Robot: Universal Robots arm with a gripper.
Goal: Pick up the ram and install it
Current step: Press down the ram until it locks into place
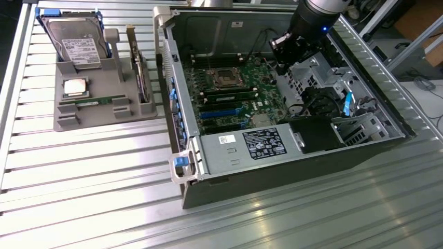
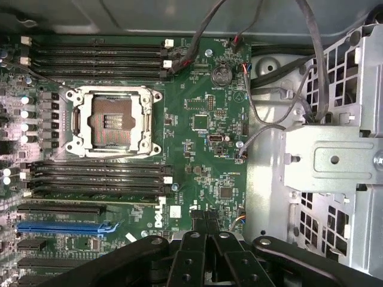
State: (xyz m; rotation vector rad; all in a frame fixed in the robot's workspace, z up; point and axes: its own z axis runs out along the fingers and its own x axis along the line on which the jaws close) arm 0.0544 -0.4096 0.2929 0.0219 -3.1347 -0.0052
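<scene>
1. Tool is being held clenched and empty above the motherboard, inside the open case.
2. The ram is lying in the grey tray on the tabletop, well apart from the tool.
3. Risk being judged: loose cables are likely to be snagged, or the open socket struck, if the tool is being lifted out carelessly.
4. Slot occupancy is proving hard to make out; the ram's seating in the tray is being clearly shown.
</scene>
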